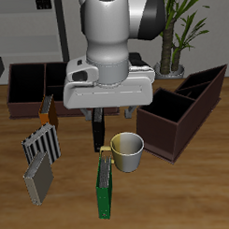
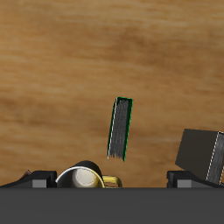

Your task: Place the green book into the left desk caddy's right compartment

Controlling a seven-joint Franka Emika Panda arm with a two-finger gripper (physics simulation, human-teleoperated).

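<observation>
Reaching step: the gripper (image 1: pixel 112 115), jaws spread and empty, hovers over the black book behind the mug (image 1: pixel 127 151); next, descend onto it.

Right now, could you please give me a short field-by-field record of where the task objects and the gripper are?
green book: standing on edge on the table near its front edge, beside the mug
left desk caddy: farther back, set squarely, open top
right compartment: nothing visible inside
gripper: above the table behind the book, holding nothing; open or shut unclear
striped books: apart from the green book
</observation>
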